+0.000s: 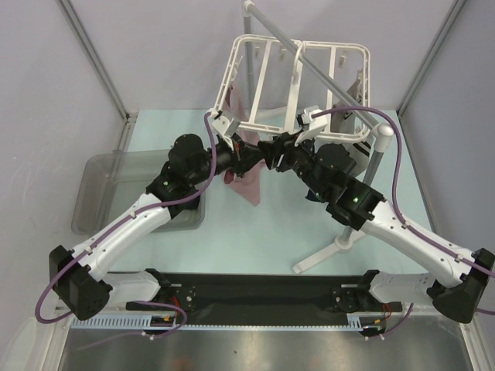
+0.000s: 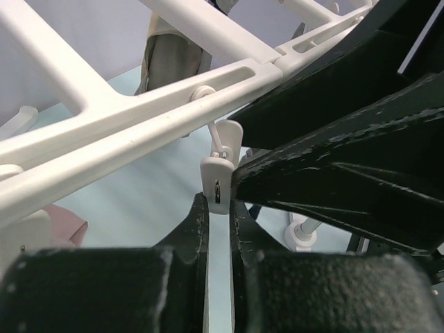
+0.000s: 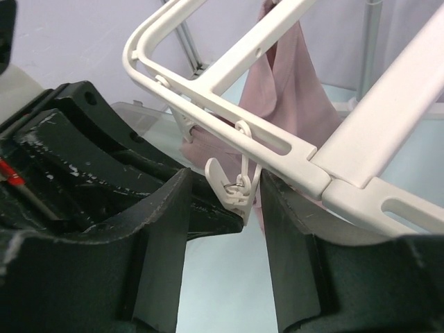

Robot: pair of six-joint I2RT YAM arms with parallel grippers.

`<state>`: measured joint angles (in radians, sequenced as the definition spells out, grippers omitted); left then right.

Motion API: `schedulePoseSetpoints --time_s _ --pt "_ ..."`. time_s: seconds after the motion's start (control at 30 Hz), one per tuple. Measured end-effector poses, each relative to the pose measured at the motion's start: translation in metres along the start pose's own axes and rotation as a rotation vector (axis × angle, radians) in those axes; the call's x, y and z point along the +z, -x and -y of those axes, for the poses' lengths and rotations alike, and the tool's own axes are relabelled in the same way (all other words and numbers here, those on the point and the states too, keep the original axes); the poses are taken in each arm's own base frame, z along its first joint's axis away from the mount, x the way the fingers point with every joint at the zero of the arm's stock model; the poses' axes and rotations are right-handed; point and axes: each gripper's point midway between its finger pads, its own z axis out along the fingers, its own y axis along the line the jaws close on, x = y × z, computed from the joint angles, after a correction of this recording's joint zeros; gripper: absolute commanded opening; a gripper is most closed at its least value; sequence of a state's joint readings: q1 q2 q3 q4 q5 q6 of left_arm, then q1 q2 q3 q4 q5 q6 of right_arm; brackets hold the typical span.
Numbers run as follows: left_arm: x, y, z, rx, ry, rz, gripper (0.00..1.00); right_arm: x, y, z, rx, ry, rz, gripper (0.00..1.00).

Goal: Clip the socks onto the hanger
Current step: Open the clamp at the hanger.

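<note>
both arms reach from the near edge of the table and meet over its middle, under the near rail of the hanger. left gripper: jaws nearly together, tips clenched on the lower end of 1 small white clip; only bare table shows in the slit below it. right gripper: released, fingers apart on either side of the same clip, 1 finger touching or just beside it, a sliver of gap at the other. clip dangles from the hanger's near rail. hanger hangs tilted over the table's far middle, on the grey pole stand. pink cloth hangs from the hanger just beyond the clip. grey-beige cloth hangs farther back; sock or not, cannot tell. clear bin at the table's left edge.
</note>
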<state>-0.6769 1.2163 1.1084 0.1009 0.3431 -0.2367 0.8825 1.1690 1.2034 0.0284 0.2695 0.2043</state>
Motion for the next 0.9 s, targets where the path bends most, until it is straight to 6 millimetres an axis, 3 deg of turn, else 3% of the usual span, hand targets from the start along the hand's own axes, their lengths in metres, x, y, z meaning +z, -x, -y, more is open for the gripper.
schedulePoseSetpoints --time_s 0.53,0.8,0.87,0.9 --pt "0.001 0.000 0.000 0.001 0.016 0.003 0.00 0.013 -0.011 0.005 -0.007 -0.066 -0.008 0.43" --pt "0.001 -0.002 -0.003 -0.003 0.033 -0.004 0.00 0.015 -0.012 0.007 -0.016 -0.085 -0.009 0.25" --pt "0.001 -0.002 -0.003 -0.003 0.033 -0.005 0.10 0.015 -0.012 0.007 -0.016 -0.086 -0.009 0.19" --pt "0.001 -0.002 -0.003 -0.003 0.034 -0.005 0.26 0.015 -0.012 0.007 -0.016 -0.087 -0.009 0.16"
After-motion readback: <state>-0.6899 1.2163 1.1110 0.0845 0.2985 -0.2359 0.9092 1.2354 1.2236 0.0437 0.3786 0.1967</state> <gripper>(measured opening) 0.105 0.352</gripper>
